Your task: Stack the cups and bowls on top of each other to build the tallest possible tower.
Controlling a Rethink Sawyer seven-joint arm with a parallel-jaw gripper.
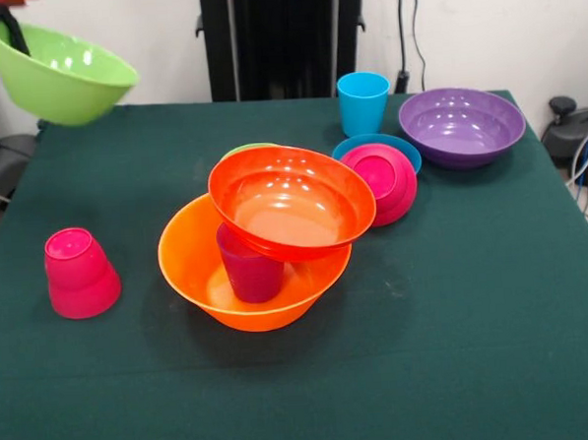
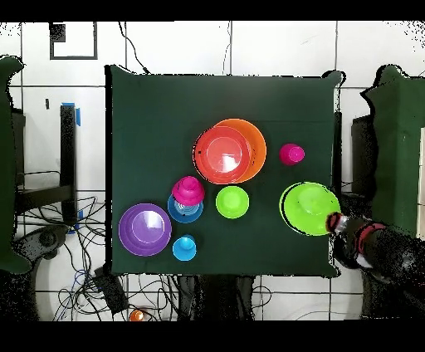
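While jaws clamp it, lime bowl hangs.

Green-covered table, white wall, tiled floor, loose cables

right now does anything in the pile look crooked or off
Yes. The red-orange bowl sits tilted, propped on the purple cup standing inside the big orange bowl, not nested flat. Also, the large green bowl hangs in the air at the table's edge, held by the arm.
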